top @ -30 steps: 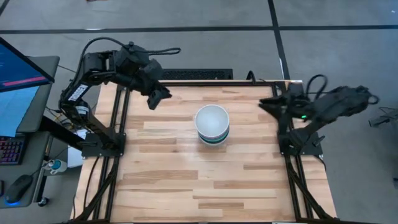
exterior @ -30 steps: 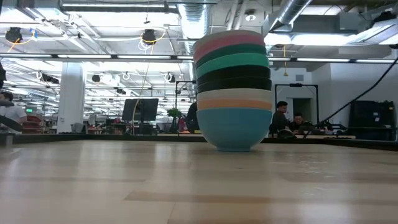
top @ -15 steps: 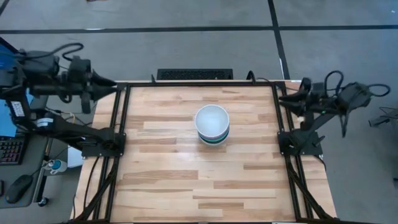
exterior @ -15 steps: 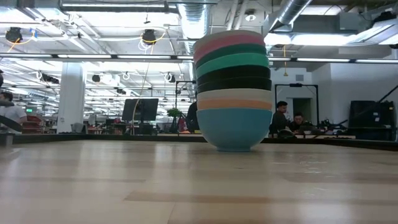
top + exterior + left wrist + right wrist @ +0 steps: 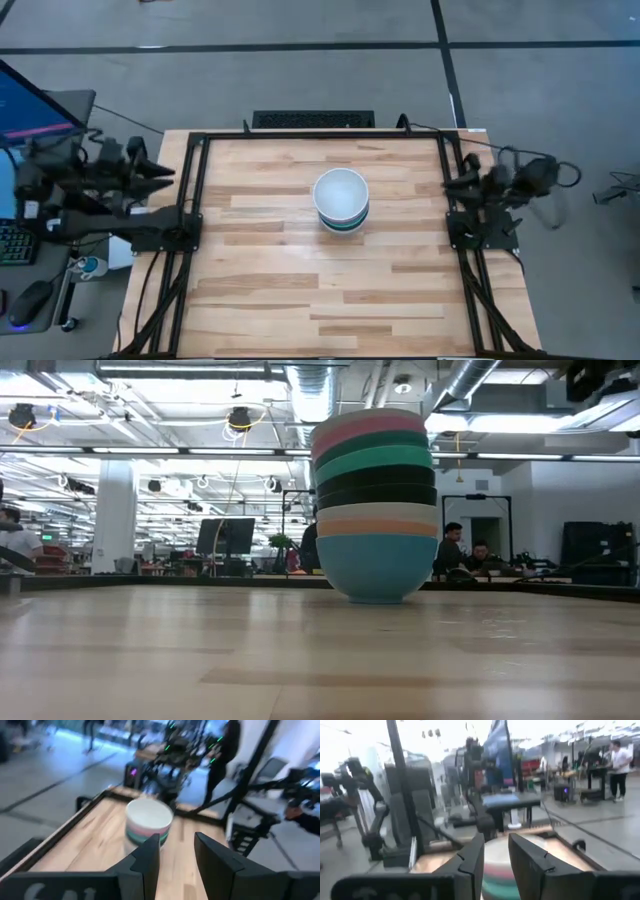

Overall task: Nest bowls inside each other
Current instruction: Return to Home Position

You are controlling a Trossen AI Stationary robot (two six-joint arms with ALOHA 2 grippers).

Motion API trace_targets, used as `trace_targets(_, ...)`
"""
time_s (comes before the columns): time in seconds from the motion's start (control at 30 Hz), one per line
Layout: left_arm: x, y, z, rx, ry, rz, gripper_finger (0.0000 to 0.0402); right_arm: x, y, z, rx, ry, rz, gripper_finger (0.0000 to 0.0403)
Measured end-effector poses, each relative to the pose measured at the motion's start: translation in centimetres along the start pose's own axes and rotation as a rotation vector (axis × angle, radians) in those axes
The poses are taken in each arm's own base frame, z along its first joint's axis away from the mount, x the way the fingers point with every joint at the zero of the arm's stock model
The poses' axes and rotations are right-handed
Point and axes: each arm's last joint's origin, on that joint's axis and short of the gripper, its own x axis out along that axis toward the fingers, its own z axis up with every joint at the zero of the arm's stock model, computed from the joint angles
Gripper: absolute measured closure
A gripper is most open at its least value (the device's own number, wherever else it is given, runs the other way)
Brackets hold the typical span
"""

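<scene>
The bowls stand nested in one stack [image 5: 341, 200] at the table's middle, a white bowl on top. The low view shows the stack [image 5: 375, 505] resting on a cyan-blue bottom bowl, with orange, white, black, teal and pink rims above it. My left gripper [image 5: 165, 172] hangs open beyond the table's left edge and points toward the stack [image 5: 148, 822]. My right gripper [image 5: 450, 185] is open at the table's right edge, also facing the stack [image 5: 497, 865]. Nothing is between the fingers of either gripper [image 5: 177, 845] [image 5: 496, 847].
Black frame rails [image 5: 196, 200] run along the table's left, right and far sides. A keyboard [image 5: 312, 119] lies past the far edge and a monitor [image 5: 30, 110] stands at the left. People [image 5: 453, 545] sit in the room behind the table.
My left gripper has drawn back from over the table's far left corner to beyond the left edge. My right gripper has folded back and down at the right edge. The stack of bowls has kept still.
</scene>
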Motion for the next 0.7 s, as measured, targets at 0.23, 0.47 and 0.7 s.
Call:
trace_targets(0.23, 1.9, 1.2, -6.0, 0.055, -0.134, -0.178, 0.029, 1.4, 1.1, -2.2, 0.016, 0.066, 0.043, 0.0291)
trace_targets(0.47, 3.1, 1.8, -10.3, 0.106, -0.219, -0.361, 0.029, 1.6, 1.2, -2.3, 0.014, 0.034, 0.052, 0.0291)
trace_targets(0.7, 5.0, 2.3, -11.8, 0.134, -0.132, -0.398, 0.029, 1.6, 1.2, -2.8, -0.023, 0.09, 0.044, 0.0291)
